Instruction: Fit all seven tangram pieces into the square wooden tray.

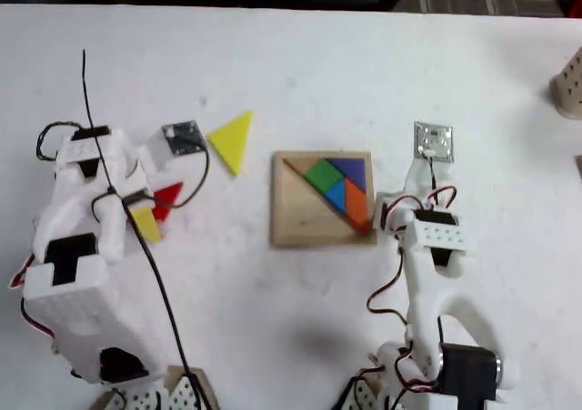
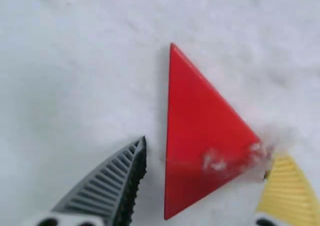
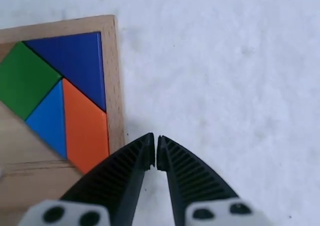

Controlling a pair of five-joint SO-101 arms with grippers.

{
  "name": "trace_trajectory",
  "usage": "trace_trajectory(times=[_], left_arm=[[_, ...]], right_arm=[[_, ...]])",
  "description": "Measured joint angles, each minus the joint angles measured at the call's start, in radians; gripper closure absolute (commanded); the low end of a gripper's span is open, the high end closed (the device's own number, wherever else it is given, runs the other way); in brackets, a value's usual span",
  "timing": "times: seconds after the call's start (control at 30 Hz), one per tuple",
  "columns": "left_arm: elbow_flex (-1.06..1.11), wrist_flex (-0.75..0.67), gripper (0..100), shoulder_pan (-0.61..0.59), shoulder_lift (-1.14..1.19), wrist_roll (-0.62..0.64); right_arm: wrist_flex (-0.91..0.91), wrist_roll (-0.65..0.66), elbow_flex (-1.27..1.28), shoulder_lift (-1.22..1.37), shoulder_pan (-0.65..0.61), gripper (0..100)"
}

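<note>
The square wooden tray [image 1: 296, 217] lies mid-table and holds green [image 1: 323, 175], dark blue [image 1: 350, 171], light blue [image 1: 335, 195] and orange [image 1: 357, 205] pieces in its upper right half. A red triangle [image 2: 197, 136] lies flat on the white table between the fingers of my open left gripper [image 2: 207, 153]. The yellow finger [image 2: 285, 186] touches its corner, and the grey finger [image 2: 117, 183] stands a little apart. A yellow triangle [image 1: 232, 139] lies left of the tray. My right gripper [image 3: 155, 148] is shut on nothing, just outside the tray's rim [image 3: 116, 85] beside the orange piece [image 3: 85, 136].
Two small square plates [image 1: 185, 137] [image 1: 434, 141] are mounted on the arms. A black cable [image 1: 136, 228] trails over the left arm. A wooden object [image 1: 568, 87] stands at the right edge. Open table lies in front of the tray.
</note>
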Motion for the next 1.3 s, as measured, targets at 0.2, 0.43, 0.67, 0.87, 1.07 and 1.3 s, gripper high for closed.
trace_trajectory(times=[0.2,0.43,0.67,0.87,1.07,1.3], left_arm=[[0.002,0.012,72,-0.002,0.0,0.097],[0.0,0.038,72,-0.005,-0.002,0.37],[-0.046,0.178,72,-0.005,0.006,0.695],[-0.063,0.224,72,-0.005,0.006,1.011],[-0.078,0.23,67,-0.005,0.006,1.143],[-0.149,0.23,56,0.002,0.006,1.146]], right_arm=[[0.0,0.002,0.0,0.0,0.0,98.1],[0.0,0.002,0.0,0.0,0.0,98.1],[0.0,0.002,0.0,0.0,0.0,98.1],[0.0,0.002,0.0,0.0,0.0,98.1],[0.0,0.002,0.0,0.0,0.0,98.1],[0.0,0.002,0.0,0.0,0.0,98.1]])
